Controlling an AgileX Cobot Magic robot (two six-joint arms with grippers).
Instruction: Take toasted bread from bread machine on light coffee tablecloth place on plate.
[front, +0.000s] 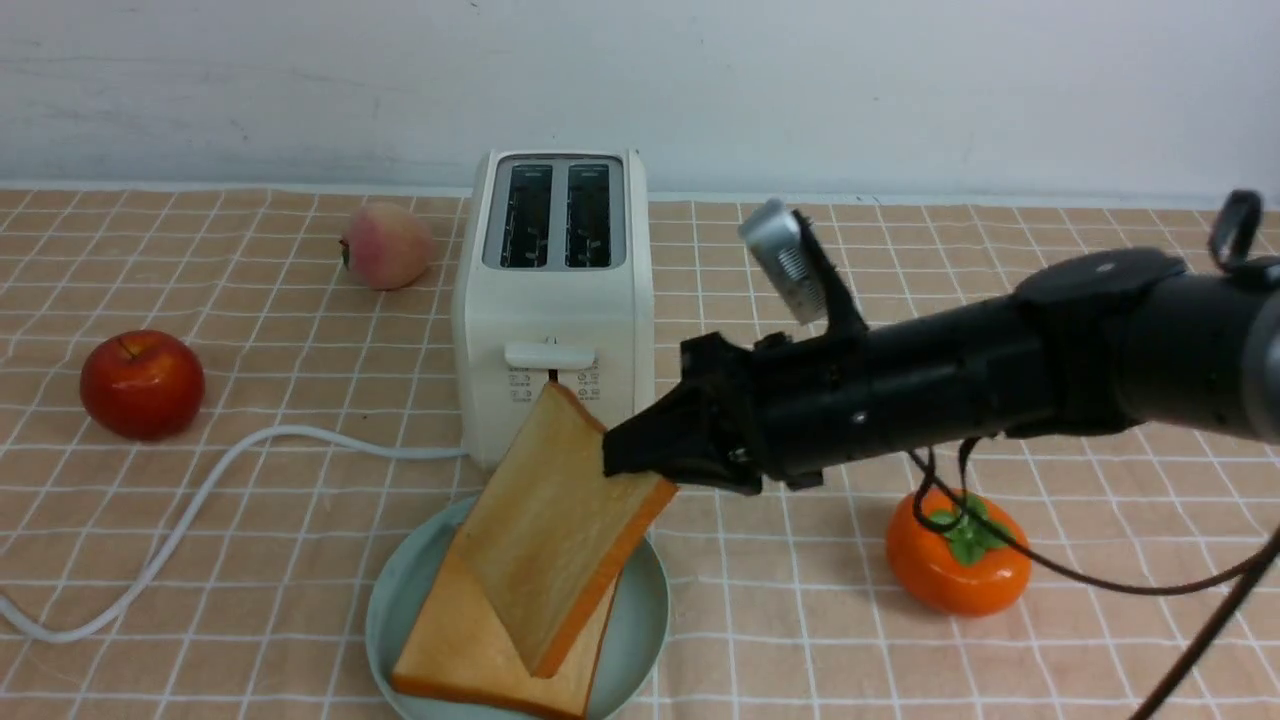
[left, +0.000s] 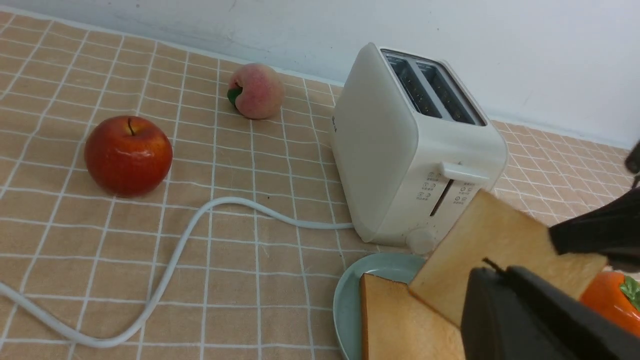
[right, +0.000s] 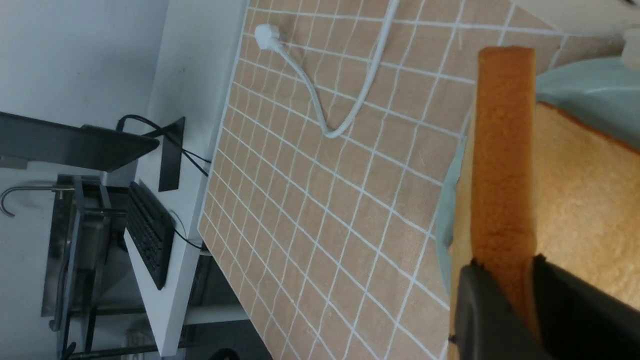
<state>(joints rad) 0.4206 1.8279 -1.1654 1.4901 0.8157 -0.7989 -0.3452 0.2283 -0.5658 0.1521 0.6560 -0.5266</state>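
Holding 1 toast slice tilted over the other slice on the plate, nearward of the toaster by the table's far edge; pinched in right gripper, with left gripper pressed together. Now placing, apparently; next, lower flat, then release.

small printed icons and markings on the toaster's front beside the lever slot, too tiny for you to read
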